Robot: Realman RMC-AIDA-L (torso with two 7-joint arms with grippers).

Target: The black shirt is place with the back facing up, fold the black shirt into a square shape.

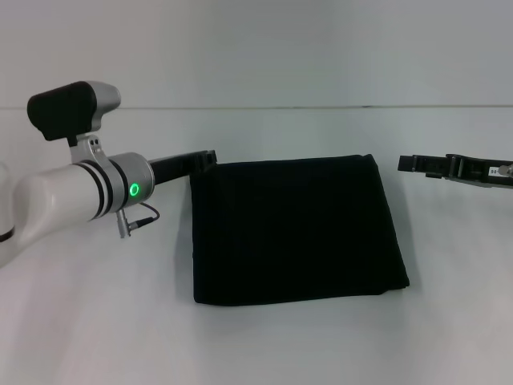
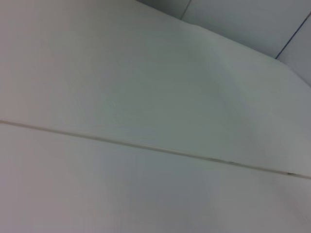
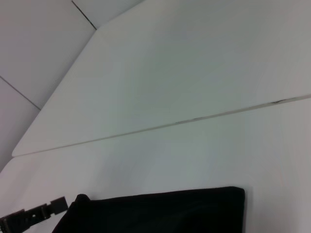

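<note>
The black shirt [image 1: 296,228] lies flat in the middle of the white table [image 1: 96,321], folded into a roughly square block. My left gripper [image 1: 210,156] is low at the shirt's far left corner, right beside the fabric edge. My right gripper [image 1: 403,164] hovers just off the shirt's far right corner, apart from it. The right wrist view shows the shirt's far edge [image 3: 160,213] and, farther off, the left gripper [image 3: 48,208] next to a small raised bump of fabric. The left wrist view shows only bare table and wall.
A thin seam [image 1: 321,107] runs across the table top behind the shirt. My left arm's white forearm with a green light [image 1: 135,190] reaches in from the left over the table.
</note>
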